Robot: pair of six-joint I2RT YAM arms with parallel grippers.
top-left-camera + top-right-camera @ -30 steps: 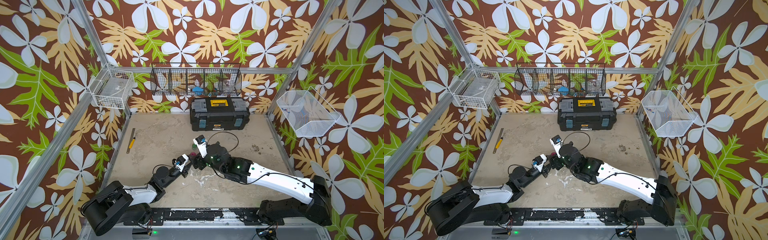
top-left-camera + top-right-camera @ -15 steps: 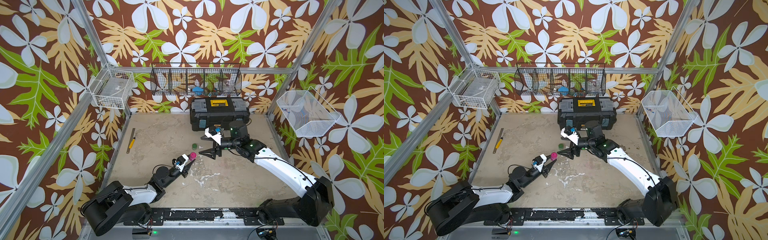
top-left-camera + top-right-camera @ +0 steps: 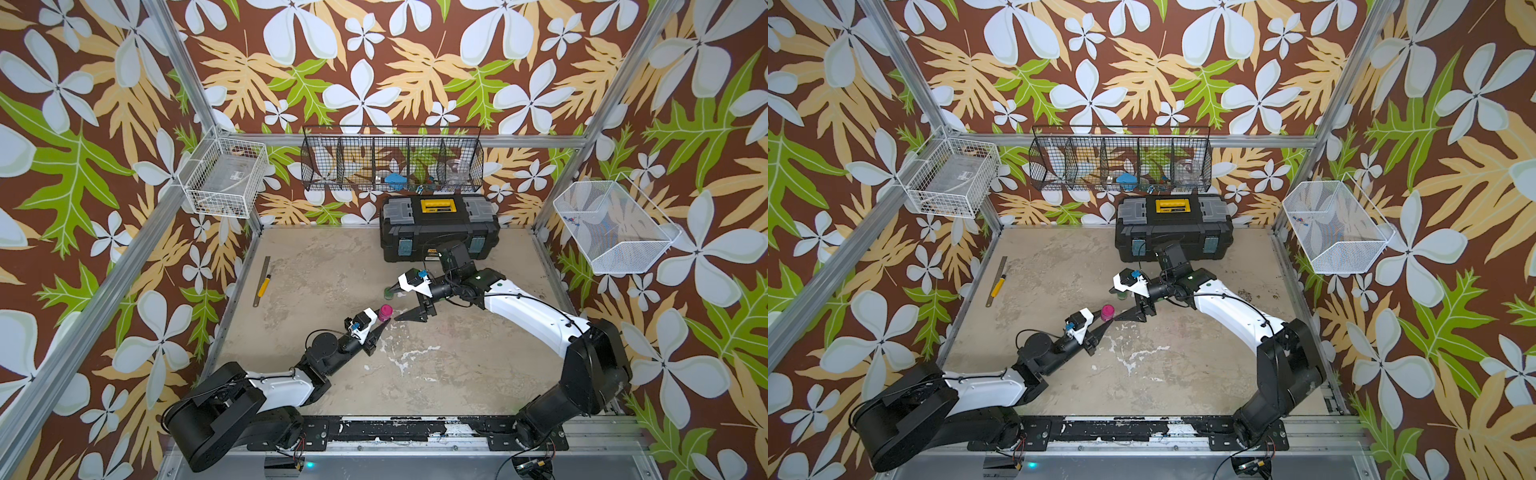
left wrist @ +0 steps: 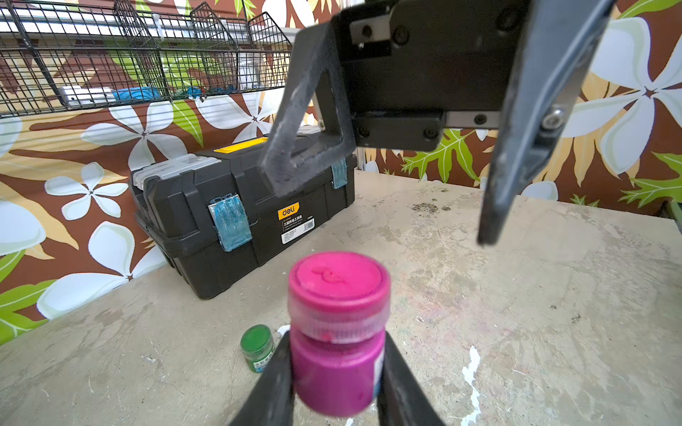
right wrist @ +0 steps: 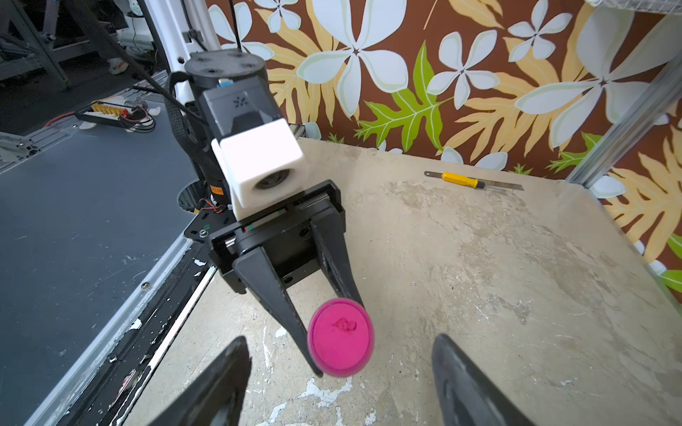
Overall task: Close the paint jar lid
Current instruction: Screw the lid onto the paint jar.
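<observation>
Left tool (image 3: 382,321) is closed on the paint jar (image 4: 336,372), its two black fingers (image 4: 275,383) pressing opposite sides of the jar's lower body. The jar is a short round cylinder of magenta paint in glossy plastic. Its long axis runs roughly vertical, lid (image 4: 338,282) end up. The lid is a flat magenta disc with a small dried smear at its centre and a clear ribbed skirt below. It sits on the jar's mouth, though I cannot tell whether it is screwed tight. The jar's base is clear of the tabletop (image 3: 457,365).

Right tool (image 4: 380,214) hangs above the jar with its jaws spread wide and nothing between them. Its matte black, wedge-shaped fingers stand to either side of the lid without touching it.

In both top views the jar is near the middle of the mottled beige, paint-flecked tabletop. A small green jar (image 4: 257,346) stands capped near it on the far side. A black plastic toolbox (image 4: 206,221) with a yellow handle lies farther back against the wall.
</observation>
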